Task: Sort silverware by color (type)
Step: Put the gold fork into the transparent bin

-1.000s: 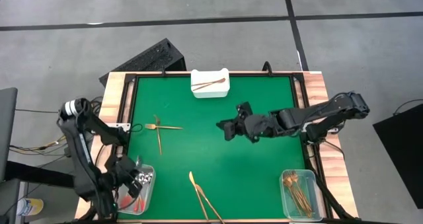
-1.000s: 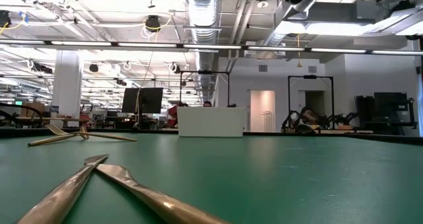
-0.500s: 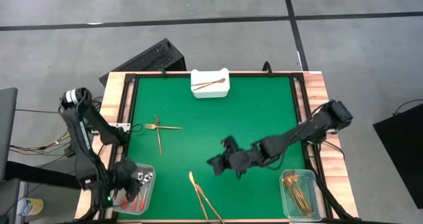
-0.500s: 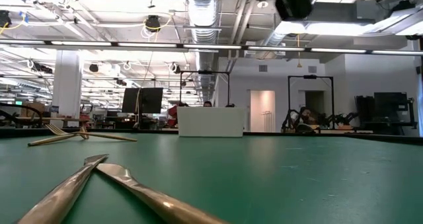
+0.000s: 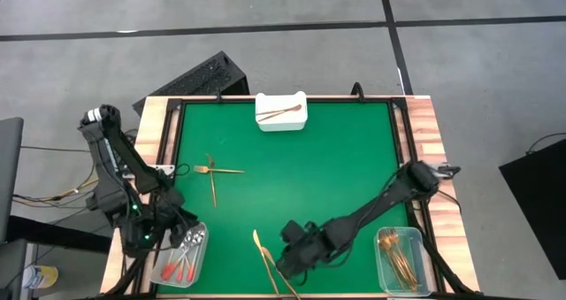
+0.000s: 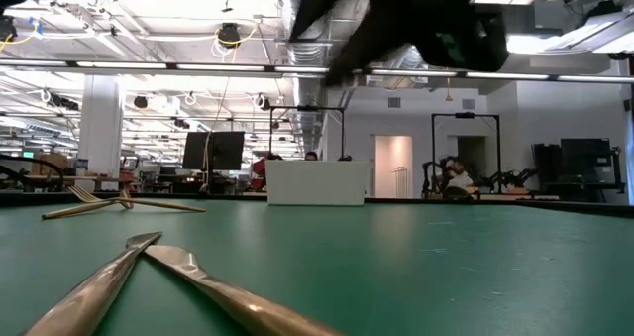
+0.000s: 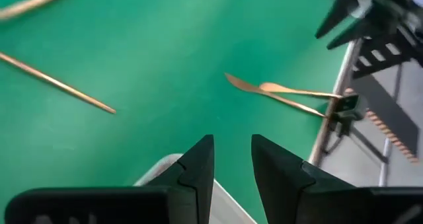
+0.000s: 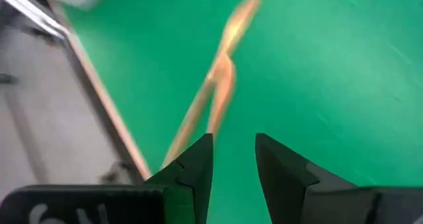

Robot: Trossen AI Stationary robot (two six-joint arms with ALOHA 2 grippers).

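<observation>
Parted pincer (image 7: 232, 163) above crossed gold utensils (image 7: 291, 96)

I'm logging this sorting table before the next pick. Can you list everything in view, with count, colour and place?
Table mat: one, green, inside a wooden frame.
White tray: one, far edge, with copper pieces inside.
Gold fork and knife: two, crossed, left part of the mat.
Gold pair: two, near edge, just ahead of the right tool.
Left bin: one, clear, near-left corner, with red-handled spoons.
Right bin: one, clear, near-right corner, with gold pieces.
Box: one, black, on the floor beyond the table.
Left tool: open, empty, by the left bin.
Right tool: open, empty, beside the gold pair.
</observation>
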